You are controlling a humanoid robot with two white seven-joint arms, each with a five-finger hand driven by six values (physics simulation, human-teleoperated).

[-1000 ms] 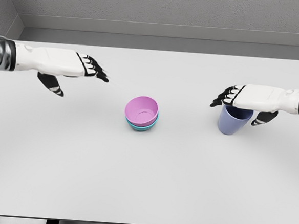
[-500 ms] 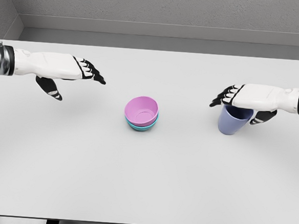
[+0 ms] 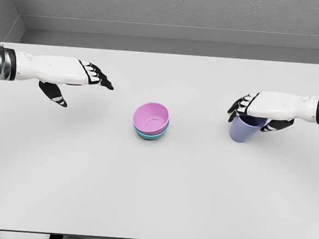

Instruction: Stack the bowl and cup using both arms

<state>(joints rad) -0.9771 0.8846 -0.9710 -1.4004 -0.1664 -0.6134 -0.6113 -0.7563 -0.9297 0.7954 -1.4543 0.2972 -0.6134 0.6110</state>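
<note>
The right hand (image 3: pixel 251 110) is clamped over the rim of the lavender cup (image 3: pixel 242 128) at the tabletop's (image 3: pixel 154 195) right, which looks light, rigid and smooth, so gripping around the rim suits; left hand (image 3: pixel 80 77) hovers, fingers apart

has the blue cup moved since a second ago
Yes. The blue cup, held in the right hand, has shifted slightly left toward the stacked bowls and sits a bit higher.

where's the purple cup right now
In the head view the cup is on the table's right side, gripped from above by the right hand, to the right of the stacked bowls.
</note>
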